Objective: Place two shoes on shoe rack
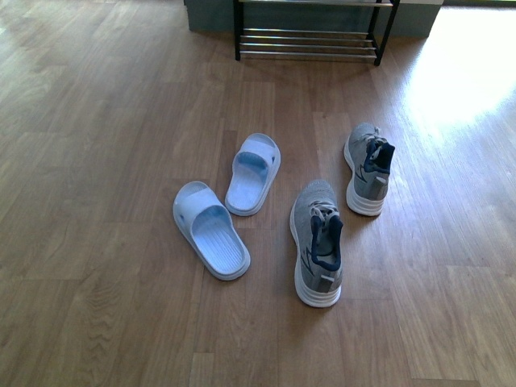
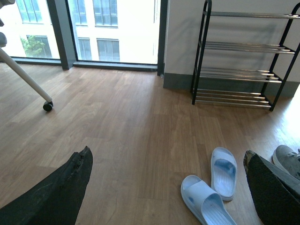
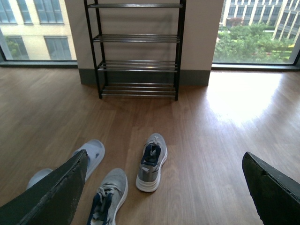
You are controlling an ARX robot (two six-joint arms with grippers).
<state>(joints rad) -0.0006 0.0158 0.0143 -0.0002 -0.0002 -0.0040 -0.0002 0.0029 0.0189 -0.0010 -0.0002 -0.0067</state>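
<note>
Rack [image 3: 136, 51]: only its bottom tiers show in front view. On floor [image 1: 97, 161], well short of rack: grey sneakers [image 1: 318, 242] right, blue slides [image 1: 211, 230] left, only the slides touching. Right claw [image 3: 165, 154] spread wide, empty; sneakers lie between it and rack, one slide partly hidden behind it. Left claw [image 2: 167, 152] spread wide, empty; slides lie between it and rack, one sneaker mostly hidden.

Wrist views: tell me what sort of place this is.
Likely an indoor room, perhaps a flat or office, set up like an entryway: wood floor, a rack, and tall windows facing other buildings.
</note>
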